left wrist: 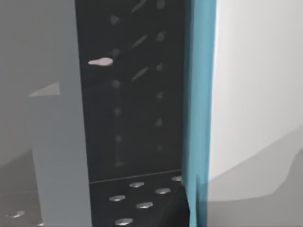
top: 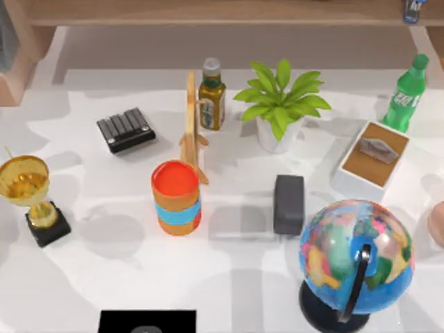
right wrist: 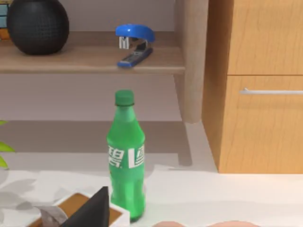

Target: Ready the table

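Observation:
The table (top: 104, 277) is a wide white top crowded with objects. Across its middle stand an orange cup with a blue band (top: 177, 198), a dark grey block (top: 288, 203) and a thin wooden stand (top: 192, 125). Close to the camera in the right wrist view stands a green bottle (right wrist: 125, 156). Beside it, a dark wedge that seems to be part of my right gripper (right wrist: 94, 210) overlaps a white tissue box (right wrist: 71, 210). The left wrist view faces a black perforated panel (left wrist: 137, 118) and a teal strip (left wrist: 199, 104).
A gold trophy (top: 31, 194) stands at the left and a globe (top: 354, 260) at the front right. A potted plant (top: 281, 104), an oil bottle (top: 211, 97), the green bottle (top: 406, 94) and a black keypad (top: 126, 130) line the back. The wooden shelf (right wrist: 94, 59) holds a blue stapler (right wrist: 135, 45).

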{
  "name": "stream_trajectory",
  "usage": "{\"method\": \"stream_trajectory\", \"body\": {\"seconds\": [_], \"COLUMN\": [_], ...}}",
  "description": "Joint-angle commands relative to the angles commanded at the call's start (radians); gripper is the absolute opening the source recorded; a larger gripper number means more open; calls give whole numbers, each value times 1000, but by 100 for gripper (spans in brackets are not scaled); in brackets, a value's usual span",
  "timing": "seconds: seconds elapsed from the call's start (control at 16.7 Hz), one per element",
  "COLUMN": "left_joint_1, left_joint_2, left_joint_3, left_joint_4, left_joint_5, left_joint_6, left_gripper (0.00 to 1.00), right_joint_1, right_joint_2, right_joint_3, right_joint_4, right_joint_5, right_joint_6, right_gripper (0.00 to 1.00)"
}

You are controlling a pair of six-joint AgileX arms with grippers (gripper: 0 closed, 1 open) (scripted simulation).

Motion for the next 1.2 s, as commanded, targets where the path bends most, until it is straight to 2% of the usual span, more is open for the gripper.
{"method": "stream_trajectory", "body": {"seconds": [0.24,0.3,0.84,1.2], "left_joint_1": [0,0,4,53], "left_joint_2": [0,0,-4,-105], "left_joint_3": [0,0,-3,-130], "left_joint_4": [0,0,1,35], "left_joint_5": [0,0,1,44], "left_joint_6": [0,0,0,14], "left_gripper": [98,100,100,100], "right_joint_1": [0,0,0,0], "right_joint_2": [0,0,0,0], "right_joint_3": [0,0,0,0], "right_joint_4": [0,0,0,0], "right_joint_5": [0,0,0,0], "right_joint_6": [0,0,0,0], "right_gripper": [100,100,100,100]}}
